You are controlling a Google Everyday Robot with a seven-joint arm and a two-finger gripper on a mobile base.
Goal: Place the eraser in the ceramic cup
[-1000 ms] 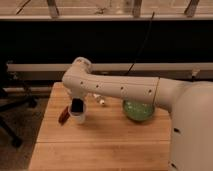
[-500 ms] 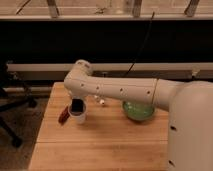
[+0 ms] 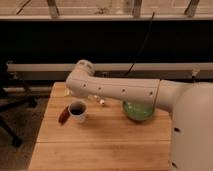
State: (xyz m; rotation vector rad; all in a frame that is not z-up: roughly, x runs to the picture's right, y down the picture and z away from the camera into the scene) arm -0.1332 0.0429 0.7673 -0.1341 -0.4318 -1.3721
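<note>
The white ceramic cup stands on the left part of the wooden table. Its mouth looks dark. A flat black eraser does not show as a separate thing, and I cannot tell whether the dark in the cup's mouth is the eraser. My gripper is well above the cup's rim, mostly hidden under the white arm, which reaches in from the right.
A reddish-brown stick lies against the cup's left side. A small whitish block sits behind the cup under the arm. A wide green bowl stands to the right. The table's left edge is close to the cup.
The dark shape that stood above the cup under the arm no longer stands out; the cup's dark mouth shows now. The arm has shifted only slightly.
</note>
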